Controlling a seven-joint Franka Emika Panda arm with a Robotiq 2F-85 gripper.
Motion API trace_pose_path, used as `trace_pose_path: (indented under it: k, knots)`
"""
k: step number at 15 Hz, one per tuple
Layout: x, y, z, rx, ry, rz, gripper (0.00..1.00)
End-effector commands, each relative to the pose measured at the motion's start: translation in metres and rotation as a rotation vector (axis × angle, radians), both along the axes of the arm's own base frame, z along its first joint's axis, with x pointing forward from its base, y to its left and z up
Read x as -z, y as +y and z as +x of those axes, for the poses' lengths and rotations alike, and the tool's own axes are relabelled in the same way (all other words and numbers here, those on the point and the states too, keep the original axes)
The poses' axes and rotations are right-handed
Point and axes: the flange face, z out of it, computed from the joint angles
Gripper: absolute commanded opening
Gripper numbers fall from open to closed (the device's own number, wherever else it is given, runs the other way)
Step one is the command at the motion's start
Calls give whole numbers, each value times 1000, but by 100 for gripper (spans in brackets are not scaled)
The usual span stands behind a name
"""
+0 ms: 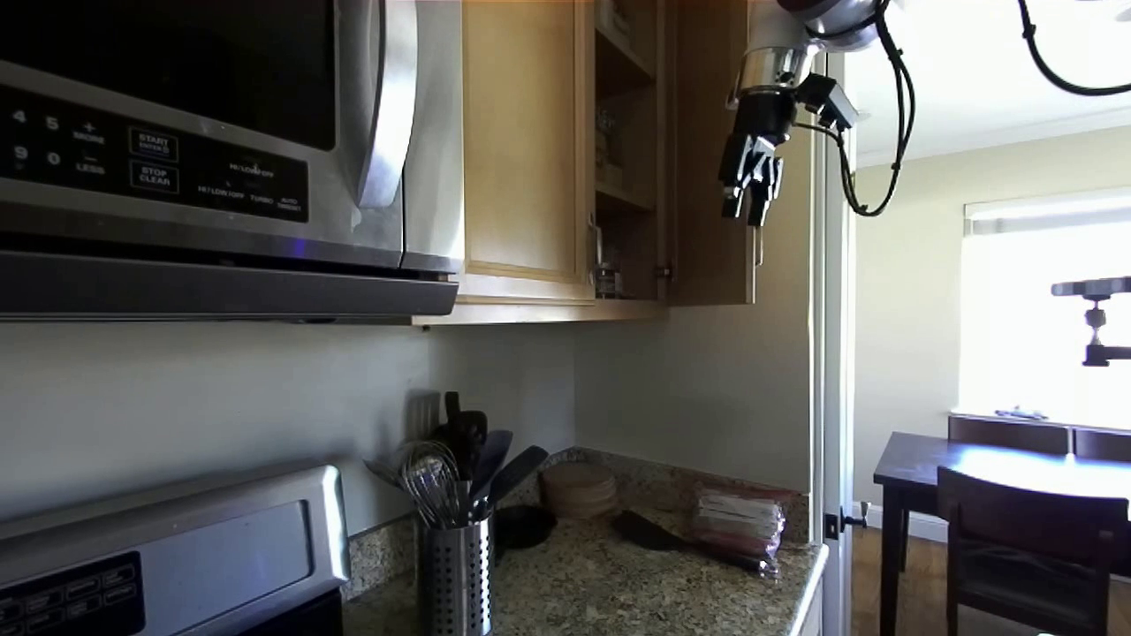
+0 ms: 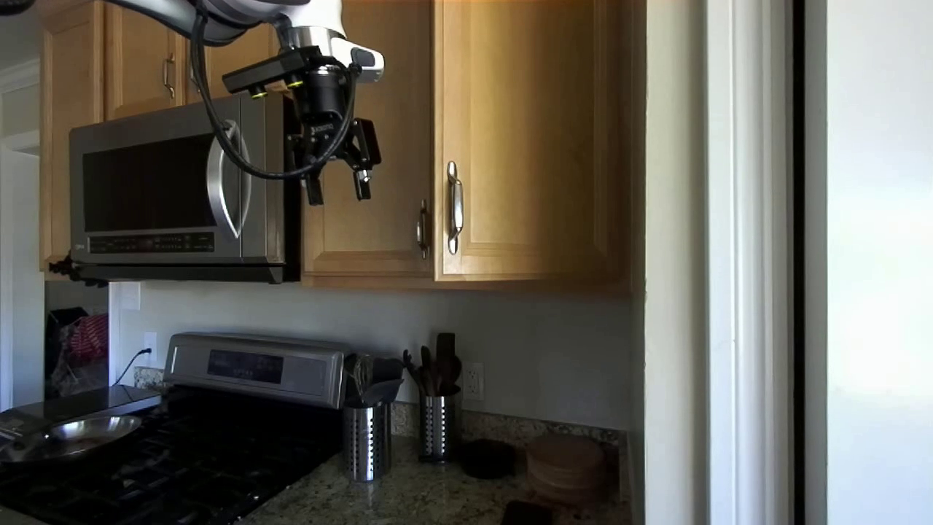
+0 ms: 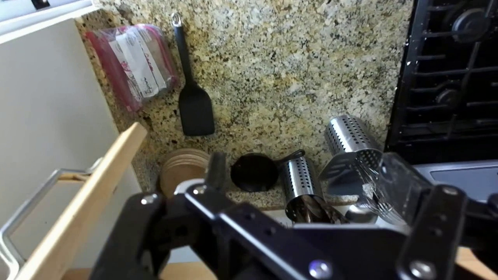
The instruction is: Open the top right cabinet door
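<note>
Top right cabinet door point(image 1: 701, 168) open, shelves point(image 1: 625, 200) visible in an exterior view; wrist view catches its edge point(image 3: 85, 204) instead; gripper point(image 2: 339, 192) empty, fingers apart.

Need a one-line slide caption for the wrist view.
Open, empty claw above a granite countertop with a black turner; the top right cabinet door stands open at picture left.
</note>
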Motion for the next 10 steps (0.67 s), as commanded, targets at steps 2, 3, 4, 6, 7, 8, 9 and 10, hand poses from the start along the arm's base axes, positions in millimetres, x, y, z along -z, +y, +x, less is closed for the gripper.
trace_pose_path:
  k: [2, 3, 4, 6, 7, 8, 9, 10]
  knots:
    - [-5, 16, 25, 38, -162, -168, 100]
    - [-3, 17, 33, 46, -199, -204, 100]
    - [2, 15, 42, 57, -228, -230, 100]
    - [12, 10, 59, 85, -265, -269, 100]
    - [18, 6, 67, 102, -276, -280, 100]
    - [25, 0, 74, 118, -279, -290, 93]
    - [31, -5, 80, 132, -282, -296, 74]
    - [36, -11, 85, 145, -284, -306, 67]
